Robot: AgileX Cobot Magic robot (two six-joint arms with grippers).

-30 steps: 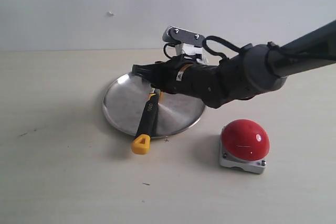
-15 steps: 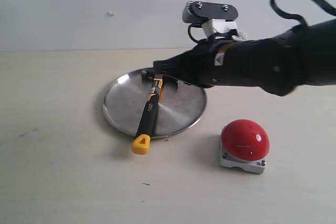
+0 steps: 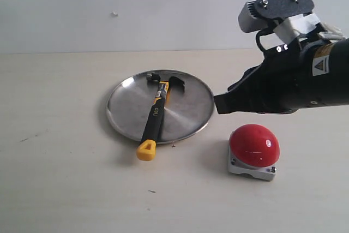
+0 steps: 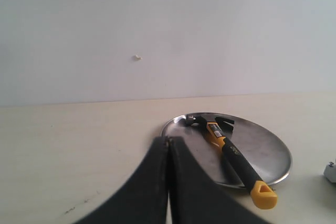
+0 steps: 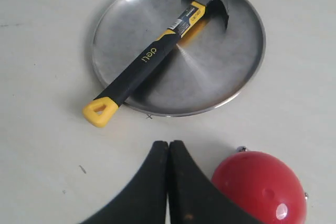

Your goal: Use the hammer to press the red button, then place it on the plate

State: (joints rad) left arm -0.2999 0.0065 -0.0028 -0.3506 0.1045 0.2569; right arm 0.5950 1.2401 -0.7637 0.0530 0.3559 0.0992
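Exterior view. One plate (image 3: pixel 125 110), flat on the pale surface (image 3: pixel 65 184). One hammer (image 3: pixel 154 114) lying across the plate: dark head near the rim at 12 o'clock, black handle slanting toward 7 o'clock, yellow end poking out past the rim there. One red button (image 3: pixel 254 144) on a grey square base, at 4 o'clock from the plate and apart from it. One right gripper (image 3: pixel 219 103) in the air just off the plate's 3 o'clock rim, at 11 o'clock above the button. Jaws pressed together, nothing between them, clear of the hammer.

Left wrist view. Left gripper (image 4: pixel 168 141) high over bare surface, jaws closed flat against each other, empty. Beyond it one plate with one hammer on it, yellow end hanging over the nearer rim. Only a grey corner of the button base, cut off by the frame edge.

Right wrist view. Jaws touching along their length, gripping nothing. One hammer resting on one plate beyond the tips. One red button close beside the jaws, not touching them.
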